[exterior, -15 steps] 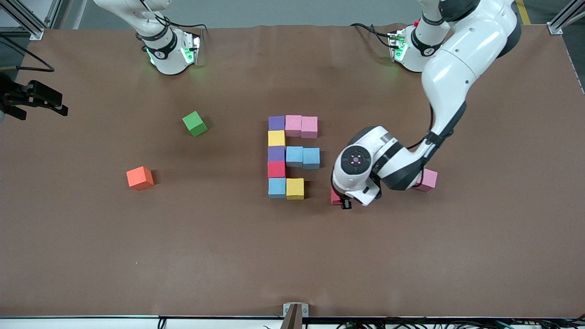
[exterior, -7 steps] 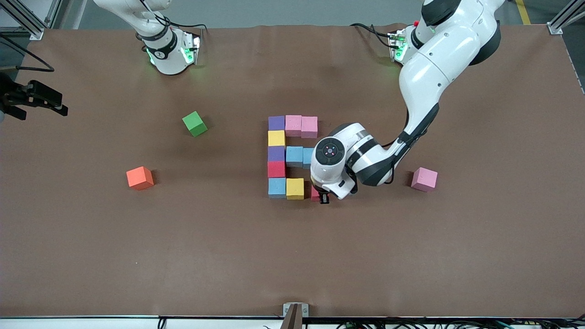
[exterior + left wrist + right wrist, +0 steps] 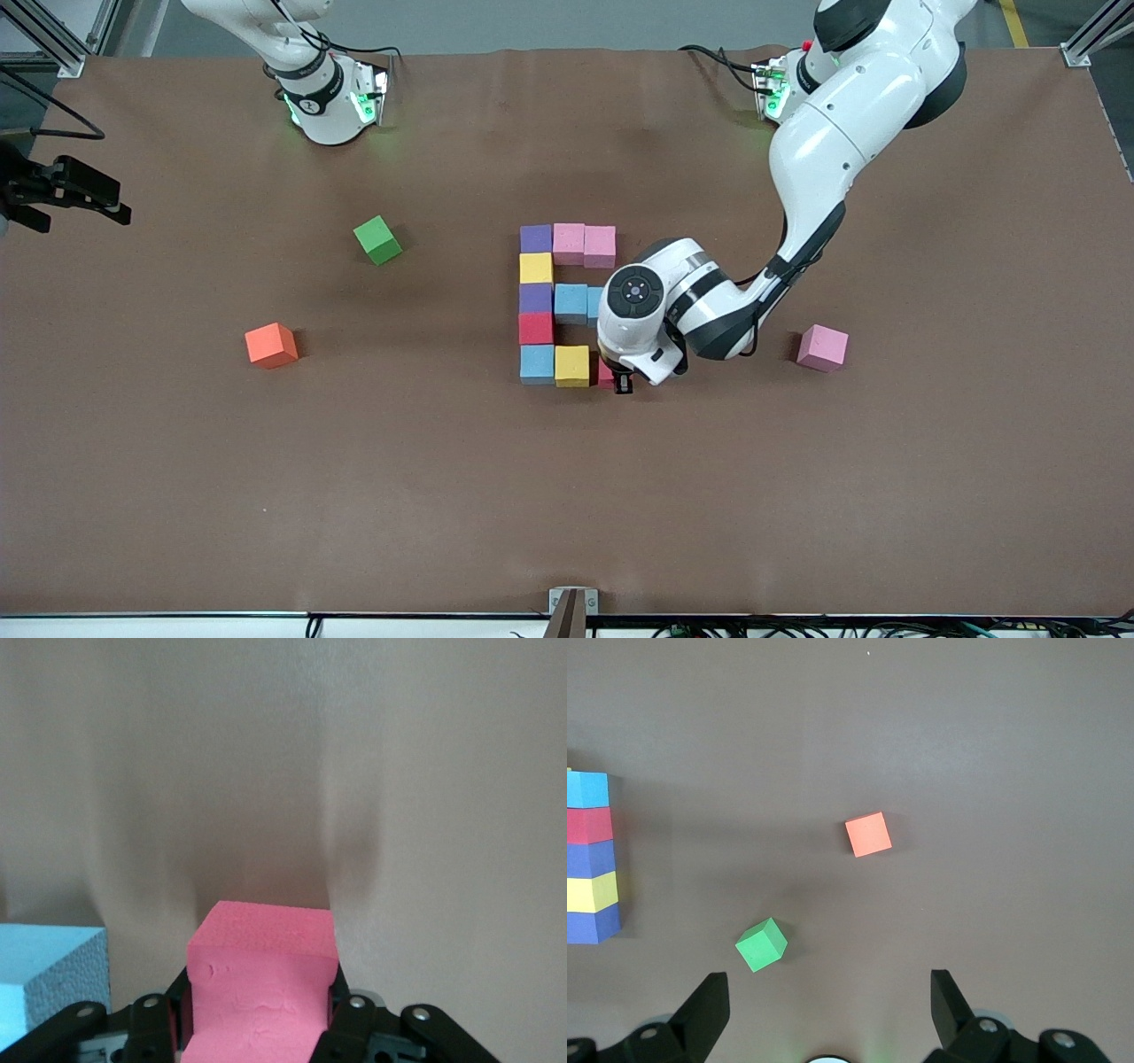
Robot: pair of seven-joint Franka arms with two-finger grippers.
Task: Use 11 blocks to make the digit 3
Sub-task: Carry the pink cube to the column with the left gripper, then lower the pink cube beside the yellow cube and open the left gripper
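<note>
Several blocks [image 3: 536, 297] lie together mid-table: a column of purple, yellow, purple, red and light blue, with two pink blocks [image 3: 584, 245], two light blue blocks [image 3: 571, 302] and a yellow block [image 3: 571, 365] branching off toward the left arm's end. My left gripper [image 3: 622, 379] is down beside that yellow block, shut on a red block [image 3: 262, 983] that its wrist mostly hides in the front view. A light blue block [image 3: 49, 970] shows beside it in the left wrist view. My right gripper [image 3: 828, 985] waits open and high over the table, holding nothing.
A loose pink block [image 3: 822, 347] lies toward the left arm's end. A green cube [image 3: 377, 239] [image 3: 762, 944] and an orange cube [image 3: 271, 345] [image 3: 868, 834] lie toward the right arm's end. Bare brown table [image 3: 567, 496] stretches toward the front camera.
My left gripper has carried the red block from near the loose pink block over to the yellow block's side. The right arm has not moved.
</note>
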